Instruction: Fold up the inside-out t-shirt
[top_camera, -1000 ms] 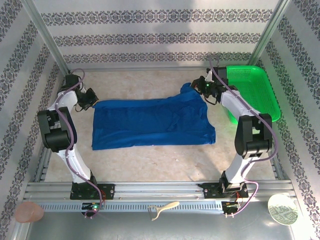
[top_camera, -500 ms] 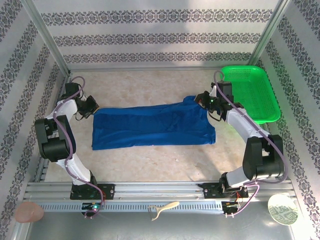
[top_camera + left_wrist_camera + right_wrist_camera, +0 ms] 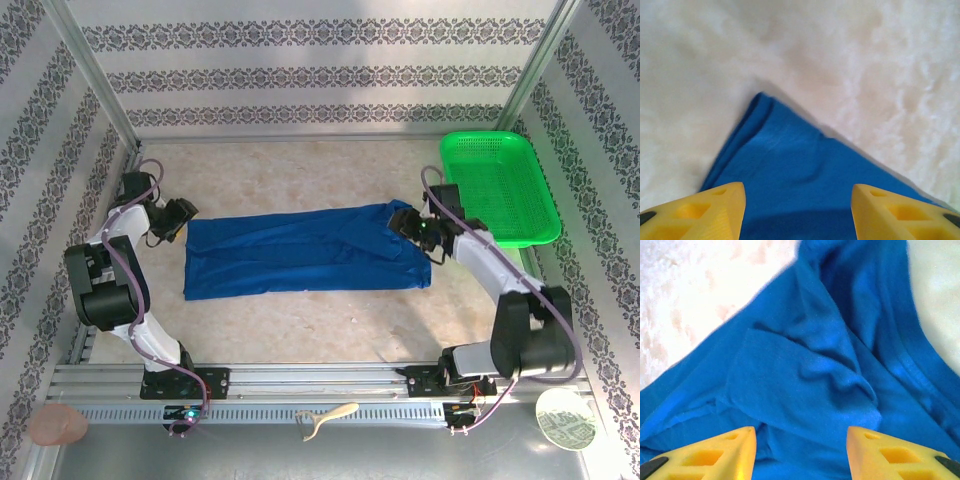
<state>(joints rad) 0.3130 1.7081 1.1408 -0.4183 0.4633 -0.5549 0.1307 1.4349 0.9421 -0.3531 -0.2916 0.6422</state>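
Note:
The inside-out t-shirt [image 3: 300, 250] lies as a long, flat royal blue band across the middle of the table. My left gripper [image 3: 186, 216] hovers open at its far left corner. In the left wrist view the yellow fingertips [image 3: 707, 212] stand wide apart over that corner of the t-shirt [image 3: 795, 165], and the left gripper [image 3: 797, 212] holds nothing. My right gripper [image 3: 408, 222] is open over the rumpled far right end. In the right wrist view, bunched folds and a hem of the t-shirt [image 3: 815, 370] lie under the open right gripper [image 3: 800, 452].
A green mesh basket [image 3: 520, 200] stands at the back right, close behind the right arm. Patterned walls close in three sides. Below the near metal rail [image 3: 320, 380] lie a pinkish disc [image 3: 57, 425], a cream tool [image 3: 325, 415] and a round dish [image 3: 565, 418].
Both grippers have come toward the near side with the shirt's far edge, laid it down, and opened. The raised right end has dropped and the shirt is now a narrower band.

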